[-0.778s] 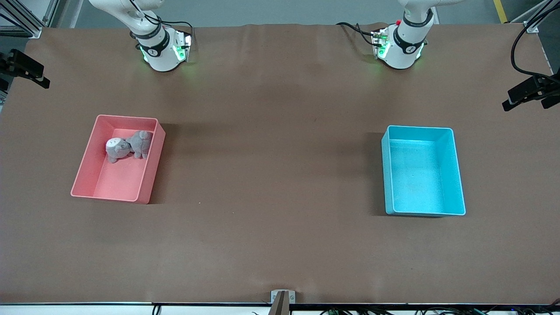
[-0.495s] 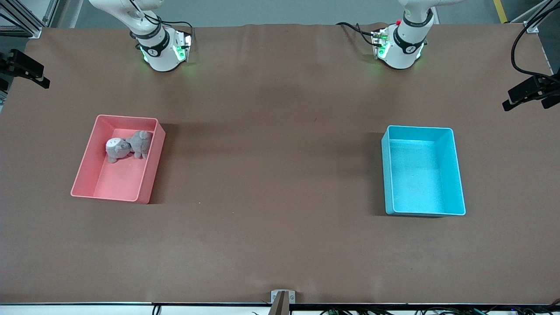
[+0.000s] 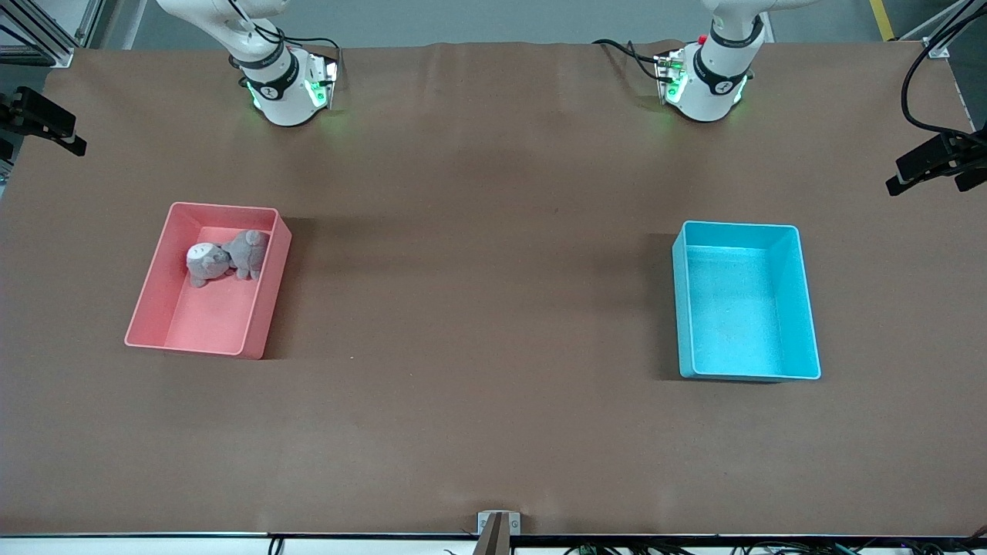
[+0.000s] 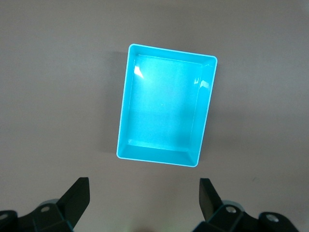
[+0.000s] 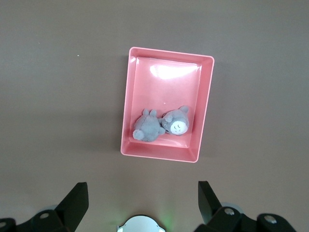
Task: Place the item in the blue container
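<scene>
Front view: grey plush toy (image 3: 226, 259) in pink bin (image 3: 154, 297), blue container (image 3: 806, 308) empty; both grippers' jaws apart.

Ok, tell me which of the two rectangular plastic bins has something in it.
The pink rectangular plastic bin, toward the right arm's end of the table: two grey plush toys lie in it. The light blue rectangular plastic bin holds nothing.

Across the front-view frames no change registers. No object shifts on the table (image 3: 493, 432), and neither arm's visible base section shows displacement. Neither gripper has moved over this interval.
</scene>
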Available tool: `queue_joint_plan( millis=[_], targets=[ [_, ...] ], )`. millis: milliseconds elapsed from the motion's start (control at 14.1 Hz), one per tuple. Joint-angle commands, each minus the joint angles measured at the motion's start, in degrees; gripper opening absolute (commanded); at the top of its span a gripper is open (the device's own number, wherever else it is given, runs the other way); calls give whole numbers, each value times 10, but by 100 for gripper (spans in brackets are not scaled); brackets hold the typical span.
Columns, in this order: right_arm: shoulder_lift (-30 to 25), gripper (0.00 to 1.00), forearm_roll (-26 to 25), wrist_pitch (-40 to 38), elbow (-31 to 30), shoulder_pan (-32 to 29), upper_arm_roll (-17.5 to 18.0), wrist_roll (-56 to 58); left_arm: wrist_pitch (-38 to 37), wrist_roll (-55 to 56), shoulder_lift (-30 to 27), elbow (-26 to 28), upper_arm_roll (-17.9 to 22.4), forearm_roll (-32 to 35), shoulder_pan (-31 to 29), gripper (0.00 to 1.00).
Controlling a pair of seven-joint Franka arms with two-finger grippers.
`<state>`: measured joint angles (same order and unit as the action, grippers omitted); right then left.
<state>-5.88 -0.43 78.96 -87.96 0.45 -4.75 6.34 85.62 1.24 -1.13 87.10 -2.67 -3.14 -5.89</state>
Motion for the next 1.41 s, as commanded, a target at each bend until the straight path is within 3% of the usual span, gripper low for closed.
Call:
queue_joint_plan(
  millis=[0,212,778,990,1132,1344],
  targets=[
    [6,100,-6,-2,-2,-11,4,4,-1,2,3,-11,-1,-6,-4,100],
    [47,100,-5,0,1,-13,3,3,-2,3,8,-7,0,-3,-4,100],
    [56,100,-6,40,-2,-26,0,9,-1,3,18,-7,0,-3,-21,100],
    [120,100,-8,45,1,-38,0,10,-1,3,18,-8,-3,1,-18,100],
    [134,100,-26,46,0,-41,-1,8,-2,3,16,-8,-10,9,-12,100],
    [126,100,-59,100,-79,-40,-1,-6,-2,3,15,-9,-23,9,-13,100]
  ],
)
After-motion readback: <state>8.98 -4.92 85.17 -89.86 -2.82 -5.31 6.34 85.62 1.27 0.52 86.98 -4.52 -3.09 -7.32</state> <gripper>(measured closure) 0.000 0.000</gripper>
